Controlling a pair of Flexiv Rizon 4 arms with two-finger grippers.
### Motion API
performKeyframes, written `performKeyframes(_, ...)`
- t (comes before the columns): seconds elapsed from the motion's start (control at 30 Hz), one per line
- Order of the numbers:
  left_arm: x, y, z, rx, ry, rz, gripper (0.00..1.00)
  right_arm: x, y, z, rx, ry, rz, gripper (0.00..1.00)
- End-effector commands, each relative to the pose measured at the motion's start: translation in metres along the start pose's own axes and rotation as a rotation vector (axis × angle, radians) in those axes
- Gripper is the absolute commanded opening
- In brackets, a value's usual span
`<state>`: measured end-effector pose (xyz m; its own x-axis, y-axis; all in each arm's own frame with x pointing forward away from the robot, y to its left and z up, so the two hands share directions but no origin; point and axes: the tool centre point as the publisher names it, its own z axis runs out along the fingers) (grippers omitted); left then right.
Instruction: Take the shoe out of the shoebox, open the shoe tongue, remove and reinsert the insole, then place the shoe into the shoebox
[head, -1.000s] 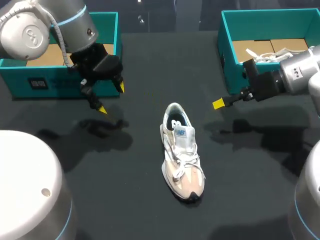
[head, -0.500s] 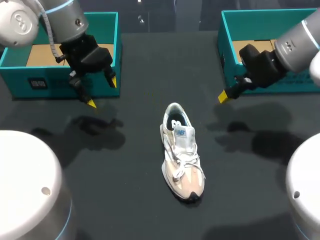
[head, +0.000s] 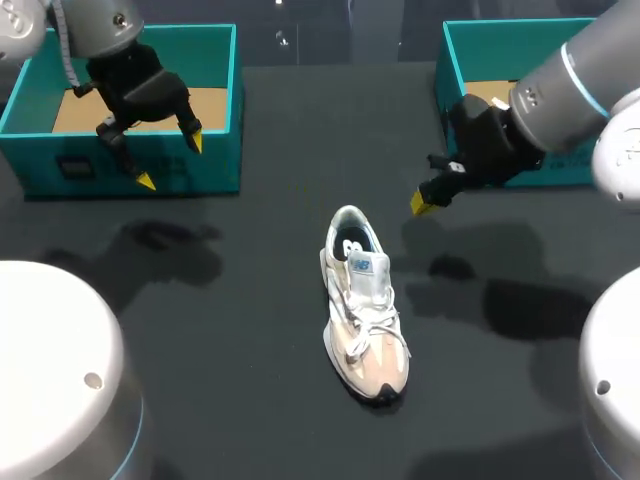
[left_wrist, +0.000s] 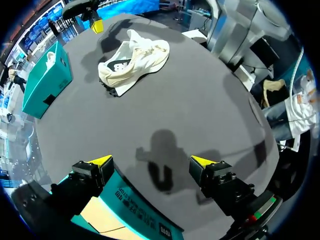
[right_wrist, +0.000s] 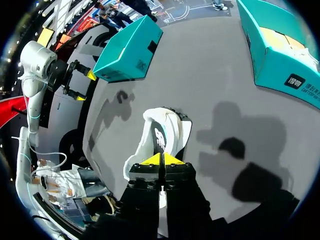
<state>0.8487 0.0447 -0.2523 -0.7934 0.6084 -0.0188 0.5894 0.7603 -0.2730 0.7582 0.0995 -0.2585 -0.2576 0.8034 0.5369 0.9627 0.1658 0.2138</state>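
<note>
While L gripper backs off, R gripper nears shoe

No print reads clearly: a small label on the near wall of the left shoebox, and a blue logo on the shoe.

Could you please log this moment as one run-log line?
shoe: upright on table | left gripper: open, at left shoebox | right gripper: shut, empty, near shoe

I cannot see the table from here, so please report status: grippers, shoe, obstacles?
Left gripper open, above left box. Right gripper shut, empty, near shoe heel. Shoe upright on table. Nothing blocks it.
</note>
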Motion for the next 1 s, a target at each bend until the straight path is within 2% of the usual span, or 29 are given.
performKeyframes(0.03,0.003,0.002,-0.003,0.004,-0.003,0.002,1.00,0.016,0.002,0.012,-0.042,-0.441,0.082,0.00)
performKeyframes(0.43,0.003,0.002,-0.003,0.004,-0.003,0.002,1.00,0.016,0.002,0.012,-0.042,-0.441,0.082,0.00)
performKeyframes(0.63,0.003,0.002,-0.003,0.004,-0.003,0.002,1.00,0.033,0.009,0.043,-0.024,-0.529,0.013,0.00)
performKeyframes(0.7,0.003,0.002,-0.003,0.004,-0.003,0.002,1.00,0.037,0.007,0.049,-0.063,-0.564,0.001,0.00)
performKeyframes(0.77,0.003,0.002,-0.003,0.004,-0.003,0.002,1.00,0.042,0.006,0.052,-0.132,-0.656,-0.004,0.00)
performKeyframes(1.0,0.003,0.002,-0.003,0.004,-0.003,0.002,1.00,0.042,0.006,0.052,-0.132,-0.656,-0.004,0.00)
